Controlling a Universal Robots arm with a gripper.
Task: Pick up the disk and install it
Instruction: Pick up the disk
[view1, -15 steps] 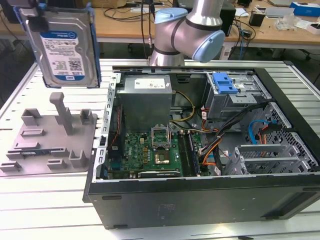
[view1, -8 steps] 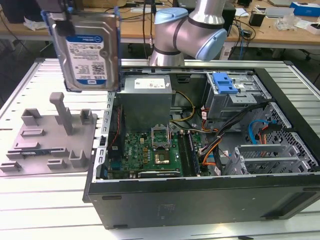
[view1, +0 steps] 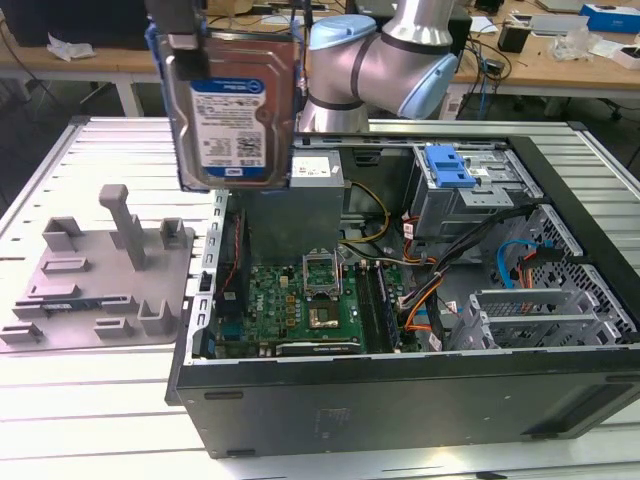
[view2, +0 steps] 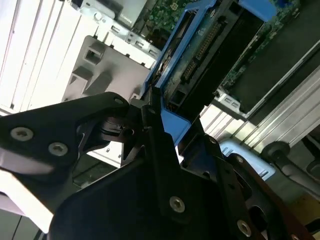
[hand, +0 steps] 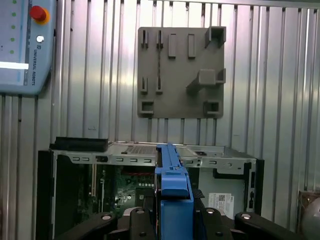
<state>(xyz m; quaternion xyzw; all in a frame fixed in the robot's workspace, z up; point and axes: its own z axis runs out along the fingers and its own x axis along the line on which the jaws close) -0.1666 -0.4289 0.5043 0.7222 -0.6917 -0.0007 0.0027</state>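
The tool (view2: 159, 117) grips the disk (view1: 235, 110) by its blue carrier, upright in the air over the open computer case (view1: 400, 390), on the side nearest the grey holder tray (view1: 100, 270). Pick-up is done (the disk hangs clear of the table (view1: 90, 410)); seating it in the case is left.

disk (view1: 235, 105) top cropped (exterior view), hand (view1: 187, 45) largely cut off

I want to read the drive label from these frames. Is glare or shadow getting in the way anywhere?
In the exterior view the disk has an evenly lit label without glare, while the table washes out to white; in the first wrist view the table's ribs carry bright streaks; in the second wrist view the gripper is dark against a blown-out patch of table.
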